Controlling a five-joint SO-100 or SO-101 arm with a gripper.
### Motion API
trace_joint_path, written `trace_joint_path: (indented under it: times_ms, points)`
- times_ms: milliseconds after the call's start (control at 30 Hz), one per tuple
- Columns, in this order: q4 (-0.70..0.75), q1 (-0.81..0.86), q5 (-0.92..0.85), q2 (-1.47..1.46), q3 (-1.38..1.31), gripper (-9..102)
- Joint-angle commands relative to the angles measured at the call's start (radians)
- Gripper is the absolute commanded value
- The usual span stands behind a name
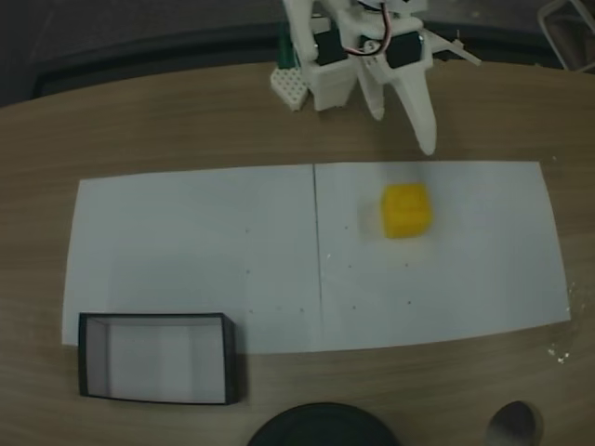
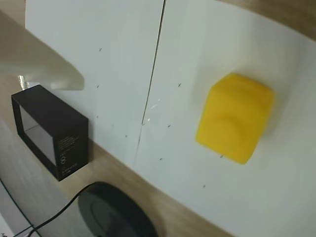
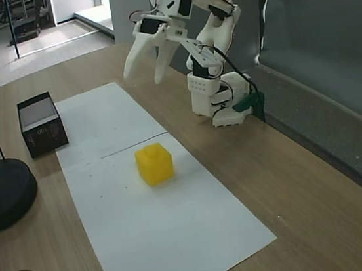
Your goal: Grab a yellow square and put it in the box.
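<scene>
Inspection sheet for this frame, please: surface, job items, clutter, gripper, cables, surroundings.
Surface: wooden table with white paper sheets.
Job's things: yellow square on the paper, untouched; box at the paper's corner, nothing inside.
Clutter: dark round disc.
Grippers: gripper raised above the table, jaws open, holding nothing.
Cables: black cable running to the disc.
Surroundings: grey panel behind the table.

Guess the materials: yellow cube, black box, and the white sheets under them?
Yellow square: looks like moulded plastic or soft rubber, matte, with rounded edges and a faint round mark on one face.
Box: likely thin card or plastic, with flat matte black walls and small pale print on one side.
White sheets: plain paper, two laid edge to edge with a visible seam.
</scene>
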Motion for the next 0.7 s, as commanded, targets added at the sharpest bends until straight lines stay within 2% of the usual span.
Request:
trace_joint_path:
  times_ms: [0, 233, 667]
  points:
    - [0.017, -0.034, 0.029, -0.181, -0.104, 38]
    - [-0.009, -0.141, 0.052, -0.408, -0.106, 38]
    - [-0.164, -0.129, 0.058, -0.591, -0.095, 38]
